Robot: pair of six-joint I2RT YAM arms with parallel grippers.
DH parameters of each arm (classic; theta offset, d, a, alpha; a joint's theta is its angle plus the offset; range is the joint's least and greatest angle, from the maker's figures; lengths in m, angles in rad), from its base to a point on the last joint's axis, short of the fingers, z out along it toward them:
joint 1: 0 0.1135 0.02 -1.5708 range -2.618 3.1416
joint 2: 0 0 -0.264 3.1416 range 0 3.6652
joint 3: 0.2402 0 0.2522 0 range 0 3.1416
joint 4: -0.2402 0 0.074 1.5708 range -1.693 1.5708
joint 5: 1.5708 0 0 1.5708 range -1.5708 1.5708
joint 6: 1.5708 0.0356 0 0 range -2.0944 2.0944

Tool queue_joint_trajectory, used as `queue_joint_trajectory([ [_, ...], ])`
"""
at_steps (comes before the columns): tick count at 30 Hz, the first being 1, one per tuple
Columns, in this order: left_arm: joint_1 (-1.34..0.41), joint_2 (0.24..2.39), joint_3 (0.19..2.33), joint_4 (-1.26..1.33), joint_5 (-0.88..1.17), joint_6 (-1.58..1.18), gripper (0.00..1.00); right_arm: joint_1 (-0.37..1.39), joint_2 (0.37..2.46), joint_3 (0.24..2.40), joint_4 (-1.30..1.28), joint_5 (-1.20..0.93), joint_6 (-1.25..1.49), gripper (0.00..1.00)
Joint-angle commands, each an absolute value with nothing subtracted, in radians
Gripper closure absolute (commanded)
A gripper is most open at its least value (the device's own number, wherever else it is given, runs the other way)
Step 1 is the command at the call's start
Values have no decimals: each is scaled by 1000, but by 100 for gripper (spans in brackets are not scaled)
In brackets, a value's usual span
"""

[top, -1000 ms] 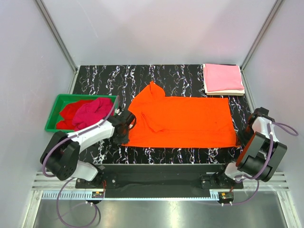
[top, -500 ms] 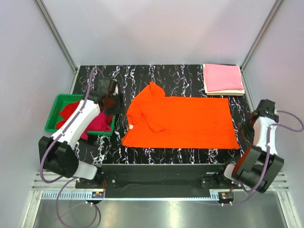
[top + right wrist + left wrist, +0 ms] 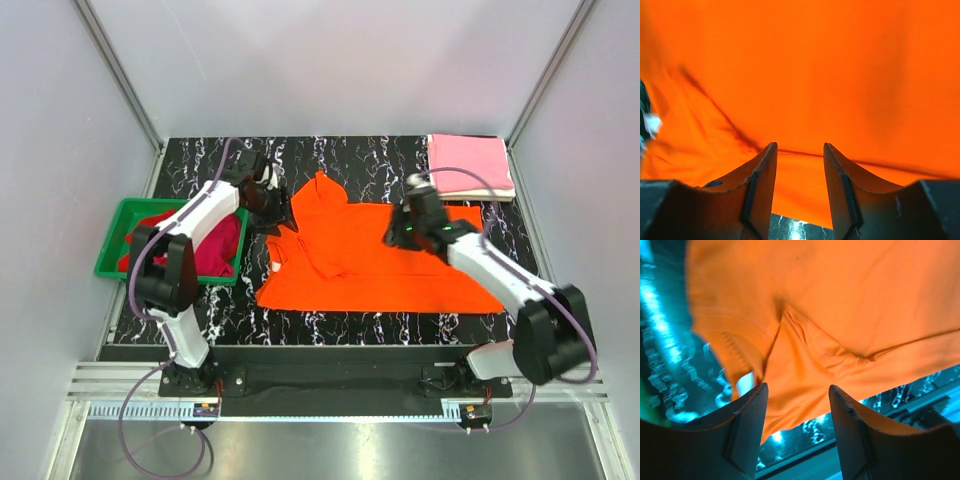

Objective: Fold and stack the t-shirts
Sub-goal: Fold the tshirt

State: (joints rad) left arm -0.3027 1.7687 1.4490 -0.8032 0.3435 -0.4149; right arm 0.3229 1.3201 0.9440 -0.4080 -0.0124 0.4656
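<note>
Orange t-shirt [image 3: 390, 265] lies spread in the middle of the surface [image 3: 350, 155], its long axis from left edge to right edge. The left claw [image 3: 275, 212] is over the collar end, the right claw [image 3: 397, 236] over the far side, mid-body. Left wrist view: fingers [image 3: 747, 430] apart, collar just below. Right wrist view: fingers [image 3: 762, 185] apart, plain cloth just below.

The orange shirt [image 3: 390, 262] is bright and plain, with a small white label [image 3: 744, 383] at the collar. The pink shirt [image 3: 470, 163] and cream shirt [image 3: 478, 195] are plain too. The bin [image 3: 112, 238] is green, the red shirt [image 3: 155, 220] and magenta shirt [image 3: 216, 252] deep-toned. The table [image 3: 350, 160] is black, veined white.
</note>
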Motion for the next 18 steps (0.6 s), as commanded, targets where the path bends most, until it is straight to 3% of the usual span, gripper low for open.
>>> queue_joint_trajectory([
  [1,-307,1790,1424,-669,457,-489,42,534,1420,936,-261,50,326,51],
  [9,-327,1916,1434,-598,433,-514,43,803,1552,937,-89,233,118,48],
  [18,-345,2028,1471,-578,437,-522,51,934,1683,976,-29,334,-30,46],
])
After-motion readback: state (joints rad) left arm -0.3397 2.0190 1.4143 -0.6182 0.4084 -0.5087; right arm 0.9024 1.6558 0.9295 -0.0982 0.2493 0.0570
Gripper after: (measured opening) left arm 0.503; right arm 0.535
